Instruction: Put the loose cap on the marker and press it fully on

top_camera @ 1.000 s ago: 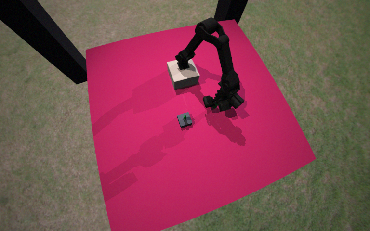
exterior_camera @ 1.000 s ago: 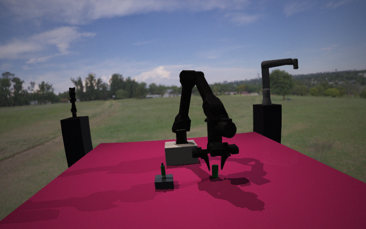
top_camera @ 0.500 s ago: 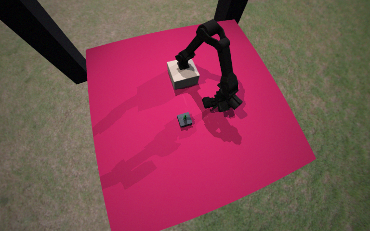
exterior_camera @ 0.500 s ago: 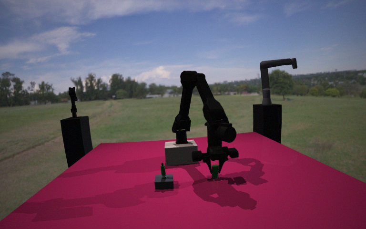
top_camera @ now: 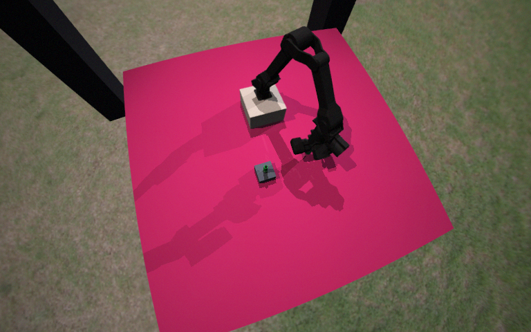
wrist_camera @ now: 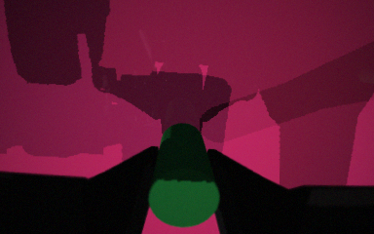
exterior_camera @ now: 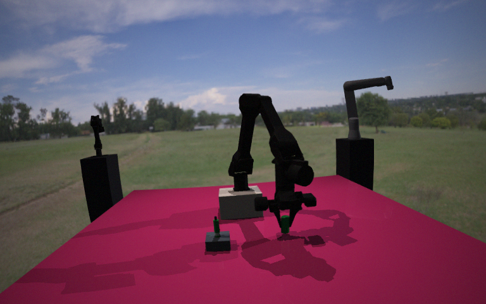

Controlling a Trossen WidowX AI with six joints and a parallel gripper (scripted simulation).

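While folded downward, gripper (exterior_camera: 285,223) clamped on upright cap (exterior_camera: 285,223)

One green marker (exterior_camera: 216,225), one green cap (exterior_camera: 285,223), one dark holder block (exterior_camera: 218,242), one pale base box (exterior_camera: 240,202), one black arm with one gripper (exterior_camera: 285,221), two black corner posts (exterior_camera: 101,184)

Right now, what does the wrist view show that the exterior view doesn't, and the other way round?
Wrist only: the cap's round top face, with a finger pressed against each side of the green cap.

Exterior only: the marker upright in the holder block, uncapped, off to one side of the gripper; also the arm's base block and two camera posts.

Both: the gripper shut on the cap, low over the pink table.
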